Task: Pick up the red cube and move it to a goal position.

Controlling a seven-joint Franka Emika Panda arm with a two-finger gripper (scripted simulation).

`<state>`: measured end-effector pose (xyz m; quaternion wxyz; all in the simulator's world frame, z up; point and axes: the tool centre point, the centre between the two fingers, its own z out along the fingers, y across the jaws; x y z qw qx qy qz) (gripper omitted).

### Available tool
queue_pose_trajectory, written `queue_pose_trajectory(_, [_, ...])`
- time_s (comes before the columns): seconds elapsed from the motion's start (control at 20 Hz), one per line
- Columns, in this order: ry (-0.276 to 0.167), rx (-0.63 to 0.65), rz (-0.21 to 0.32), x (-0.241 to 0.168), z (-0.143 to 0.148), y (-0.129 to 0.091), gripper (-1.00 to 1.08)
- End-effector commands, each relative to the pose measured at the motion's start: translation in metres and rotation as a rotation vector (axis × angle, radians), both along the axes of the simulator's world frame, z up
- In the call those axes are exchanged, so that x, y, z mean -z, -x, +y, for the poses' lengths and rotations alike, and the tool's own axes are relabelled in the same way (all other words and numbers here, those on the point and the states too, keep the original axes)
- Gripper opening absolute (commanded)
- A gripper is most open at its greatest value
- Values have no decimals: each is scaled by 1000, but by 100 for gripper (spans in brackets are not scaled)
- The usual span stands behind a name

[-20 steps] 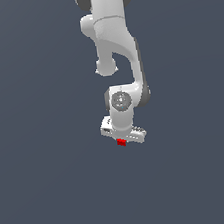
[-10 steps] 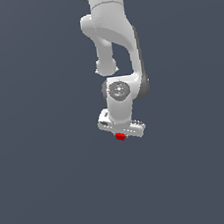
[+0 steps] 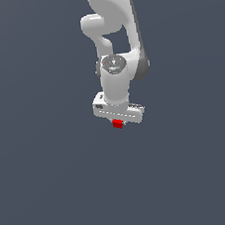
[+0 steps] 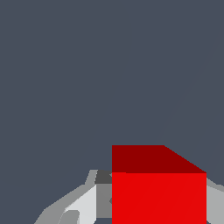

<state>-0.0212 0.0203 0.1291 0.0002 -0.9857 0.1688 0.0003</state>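
Note:
The red cube [image 3: 117, 124] is a tiny bright red block held just under the white gripper head [image 3: 119, 111] in the exterior view. My gripper [image 3: 118, 125] is shut on it, and the fingers are mostly hidden behind the head and the cube. In the wrist view the red cube [image 4: 158, 188] fills much of the frame between the grey fingers [image 4: 83, 202], with plain dark grey surface beyond it. The arm hangs down from the top of the exterior view, holding the cube above the grey ground.
A plain dark grey surface [image 3: 53, 181] fills the exterior view all around the arm. No other objects show. No goal marker shows in either view.
The arm has moved upward with the red cube in the gripper; the gripper head and cube sit a little higher in the exterior view than before.

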Motion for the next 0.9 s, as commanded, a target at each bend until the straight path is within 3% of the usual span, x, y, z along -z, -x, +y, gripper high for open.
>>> queue_pose_trajectory(0.0, [0,0,0,-19,-2,7,-100])
queue_pose_trajectory(0.4, [0,0,0,-58,-7,20,-100])
queue_pose_trajectory(0.85, [0,0,0,-65,-8,21,-100])
